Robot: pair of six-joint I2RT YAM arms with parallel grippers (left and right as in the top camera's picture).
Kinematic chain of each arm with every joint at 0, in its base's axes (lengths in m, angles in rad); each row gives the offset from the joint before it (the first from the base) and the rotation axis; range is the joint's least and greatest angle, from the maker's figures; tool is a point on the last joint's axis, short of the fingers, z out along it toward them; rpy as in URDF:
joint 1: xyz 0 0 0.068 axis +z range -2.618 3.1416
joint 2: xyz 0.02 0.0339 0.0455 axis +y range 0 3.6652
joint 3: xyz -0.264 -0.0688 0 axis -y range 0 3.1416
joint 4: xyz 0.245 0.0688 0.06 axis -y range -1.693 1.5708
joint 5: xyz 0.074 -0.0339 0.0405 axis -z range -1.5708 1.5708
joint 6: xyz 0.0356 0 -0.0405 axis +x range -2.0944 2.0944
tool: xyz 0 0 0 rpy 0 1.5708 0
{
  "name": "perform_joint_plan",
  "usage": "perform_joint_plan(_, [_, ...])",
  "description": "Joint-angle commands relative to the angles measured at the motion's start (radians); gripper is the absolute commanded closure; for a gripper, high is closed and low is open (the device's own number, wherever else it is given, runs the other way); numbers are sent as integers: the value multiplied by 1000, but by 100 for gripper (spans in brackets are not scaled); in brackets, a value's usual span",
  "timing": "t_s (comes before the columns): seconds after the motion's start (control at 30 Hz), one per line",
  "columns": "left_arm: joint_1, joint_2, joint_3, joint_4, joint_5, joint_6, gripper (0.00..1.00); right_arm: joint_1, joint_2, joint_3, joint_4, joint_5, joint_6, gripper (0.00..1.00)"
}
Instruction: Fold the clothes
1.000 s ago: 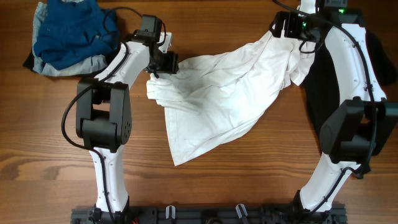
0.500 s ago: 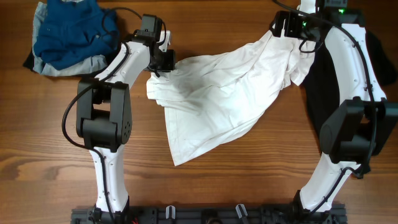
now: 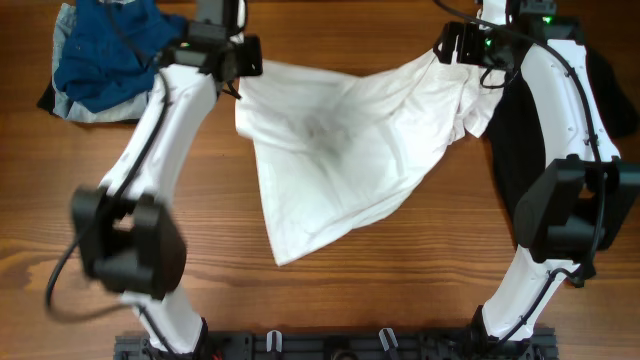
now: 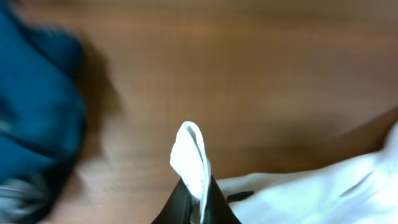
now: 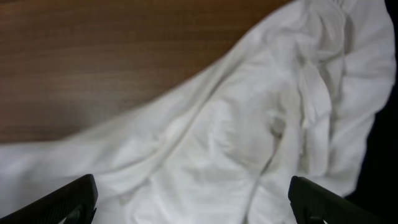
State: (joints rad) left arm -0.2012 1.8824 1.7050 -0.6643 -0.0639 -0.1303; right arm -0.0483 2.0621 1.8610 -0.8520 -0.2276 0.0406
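- The large white fabric T-shirt (image 3: 340,150) lies spread across the middle of the brown wooden table (image 3: 400,300), with one corner pointing toward the arm bases.
- The left gripper (image 4: 196,198), jaws closed, pinches a fold of the shirt's far left edge.
- The right gripper (image 5: 199,199), jaws spread wide, hangs over the shirt's bunched far right end and grips nothing.
- The crumpled blue garments (image 3: 105,50) sit at the far left corner.

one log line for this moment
left gripper: shut on white shirt edge | right gripper: open over shirt | fold: not yet done | blue clothes pile: far left
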Motion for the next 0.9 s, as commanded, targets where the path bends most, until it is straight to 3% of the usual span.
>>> perform_joint_plan(0.0, [2, -145, 12, 23, -54, -13, 96, 2, 13, -72, 5, 28, -10, 1])
perform_joint_plan(0.13, [2, -175, 12, 20, -55, -7, 96, 2, 14, -174, 67, 28, 16, 7])
perform_joint_plan(0.27, [2, -173, 12, 10, -59, -5, 96, 3, 14, -254, 146, 27, 24, 22])
perform_joint_plan(0.47, [2, -173, 12, -11, -58, -6, 96, 37, 16, -367, 355, 17, 67, 23])
perform_joint_plan(0.57, [2, -171, 12, -28, -58, -6, 96, 79, 20, -382, 491, 21, 72, 29])
perform_joint_plan(0.87, [2, -171, 12, -49, -58, -5, 96, 100, 89, -382, 619, 116, 154, 40])
